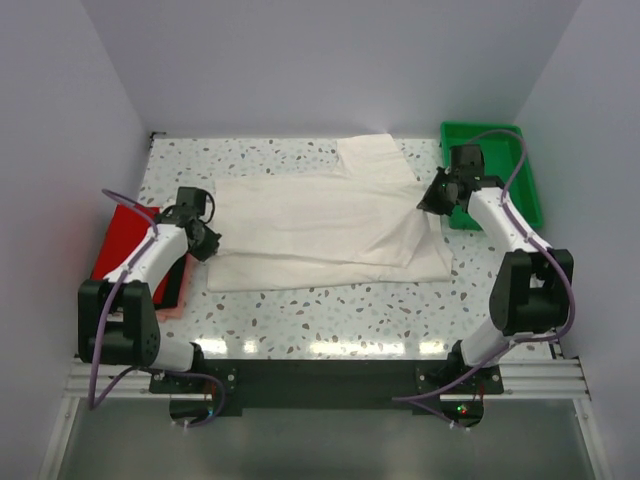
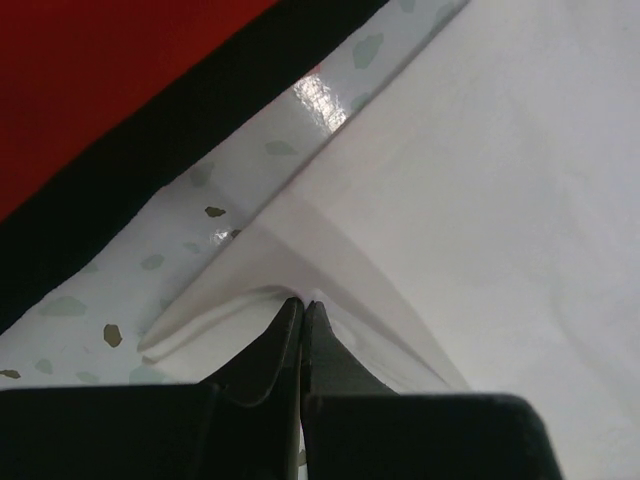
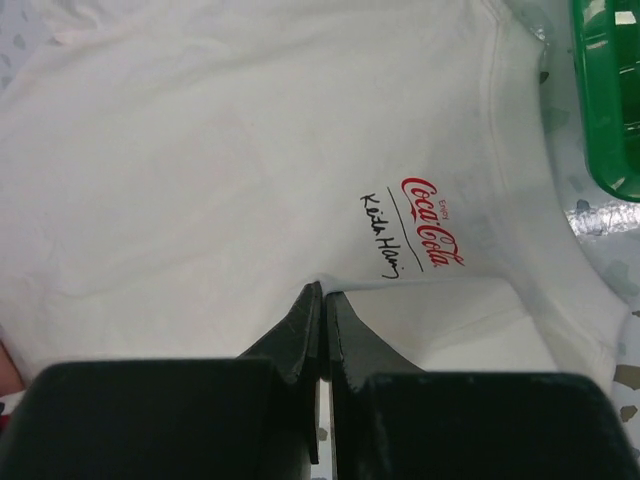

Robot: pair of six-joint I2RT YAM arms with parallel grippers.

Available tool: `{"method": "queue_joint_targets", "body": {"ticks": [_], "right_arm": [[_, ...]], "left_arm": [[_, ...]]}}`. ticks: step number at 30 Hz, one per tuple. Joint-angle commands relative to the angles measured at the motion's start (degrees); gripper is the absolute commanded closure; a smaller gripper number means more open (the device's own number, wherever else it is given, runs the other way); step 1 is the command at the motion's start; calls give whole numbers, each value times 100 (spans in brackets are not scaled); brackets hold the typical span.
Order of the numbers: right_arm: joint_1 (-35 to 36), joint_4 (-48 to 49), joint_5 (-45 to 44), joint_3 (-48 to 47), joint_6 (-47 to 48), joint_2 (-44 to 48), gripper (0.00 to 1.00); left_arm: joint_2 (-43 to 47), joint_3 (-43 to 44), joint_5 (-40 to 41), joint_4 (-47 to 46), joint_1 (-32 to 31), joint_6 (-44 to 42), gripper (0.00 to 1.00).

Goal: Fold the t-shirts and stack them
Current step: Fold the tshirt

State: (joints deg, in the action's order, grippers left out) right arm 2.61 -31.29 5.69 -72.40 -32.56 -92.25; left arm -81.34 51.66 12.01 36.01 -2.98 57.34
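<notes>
A cream-white t-shirt [image 1: 320, 225] lies spread across the speckled table, one sleeve reaching to the back. My left gripper [image 1: 205, 240] is at the shirt's left edge. In the left wrist view its jaws [image 2: 302, 300] are shut on a raised fold of the white cloth [image 2: 480, 180]. My right gripper [image 1: 427, 200] is at the shirt's right side. Its jaws [image 3: 322, 290] pinch a fold of the shirt [image 3: 200, 180] just below a small red printed logo [image 3: 432, 232]. A bright red t-shirt [image 1: 125, 245] lies at the far left on a darker one [image 1: 176, 278].
A green plastic tray [image 1: 500, 140] stands at the back right corner, close behind the right arm; its rim [image 3: 605, 100] also shows in the right wrist view. Grey walls close in the table [image 1: 330, 310] on three sides. The red cloth [image 2: 100, 80] lies just left of the left gripper.
</notes>
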Motion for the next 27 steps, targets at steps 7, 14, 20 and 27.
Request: {"method": "queue_joint_targets", "body": {"ticks": [7, 14, 20, 27], "right_arm": [[-6, 430, 28, -450, -119, -373, 100], [-120, 422, -33, -547, -154, -443, 100], [-226, 466, 116, -573, -198, -522, 100], [-244, 492, 292, -749, -199, -733, 100]], "left_arm": [[31, 55, -67, -340, 474, -302, 100], [-136, 99, -182, -437, 562, -364, 100], [-286, 169, -269, -481, 571, -373, 100], [-400, 301, -243, -481, 588, -364, 100]]}}
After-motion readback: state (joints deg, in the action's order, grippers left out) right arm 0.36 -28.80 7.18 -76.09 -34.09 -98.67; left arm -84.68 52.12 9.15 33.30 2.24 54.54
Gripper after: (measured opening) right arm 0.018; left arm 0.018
